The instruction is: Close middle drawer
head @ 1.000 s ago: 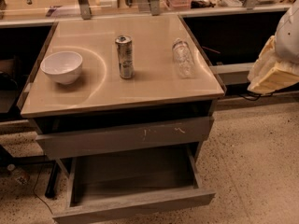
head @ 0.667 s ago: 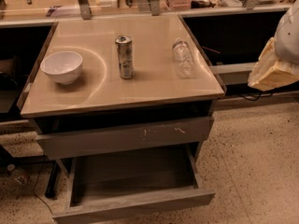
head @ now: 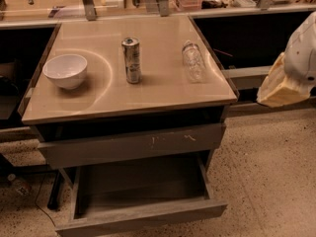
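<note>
Nothing has moved: the middle drawer [head: 148,218] stands pulled out. The gripper [head: 289,78] hangs at the right edge, apart from it; open or closed, I cannot tell.

Setting: lab-type workroom. Evidence: speckled terrazzo floor [head: 276,172], tan-topped drawer unit [head: 163,90] between dark bench bays, cluttered shelf [head: 44,4] behind metal uprights [head: 87,1]. Robot gripper [head: 279,85] far right, off the drawer unit, above floor.
</note>
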Robot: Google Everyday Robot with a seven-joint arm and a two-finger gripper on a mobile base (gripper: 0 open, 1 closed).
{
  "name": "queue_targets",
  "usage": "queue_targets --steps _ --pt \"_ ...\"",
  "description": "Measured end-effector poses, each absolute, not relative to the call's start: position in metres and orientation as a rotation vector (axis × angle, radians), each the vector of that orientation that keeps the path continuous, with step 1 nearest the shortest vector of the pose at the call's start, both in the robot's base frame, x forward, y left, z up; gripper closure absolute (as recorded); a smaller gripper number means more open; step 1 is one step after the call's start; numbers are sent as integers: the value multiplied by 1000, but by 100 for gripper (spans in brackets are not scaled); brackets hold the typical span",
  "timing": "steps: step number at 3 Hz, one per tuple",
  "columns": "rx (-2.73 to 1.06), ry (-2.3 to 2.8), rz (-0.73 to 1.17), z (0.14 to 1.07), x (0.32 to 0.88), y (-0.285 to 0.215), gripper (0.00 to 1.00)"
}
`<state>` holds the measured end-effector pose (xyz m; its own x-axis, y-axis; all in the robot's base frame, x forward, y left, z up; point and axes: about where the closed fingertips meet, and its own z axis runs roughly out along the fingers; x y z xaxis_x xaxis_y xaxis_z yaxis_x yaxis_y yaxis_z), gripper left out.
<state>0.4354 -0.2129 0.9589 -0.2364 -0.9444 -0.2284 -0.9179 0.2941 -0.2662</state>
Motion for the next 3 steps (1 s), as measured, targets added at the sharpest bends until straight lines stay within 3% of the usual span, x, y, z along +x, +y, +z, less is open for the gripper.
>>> queue_targets --steps 2,3 --pt "-1678 2314 129 824 394 -158 100" --pt "-1729 2377 178 782 367 -160 100"
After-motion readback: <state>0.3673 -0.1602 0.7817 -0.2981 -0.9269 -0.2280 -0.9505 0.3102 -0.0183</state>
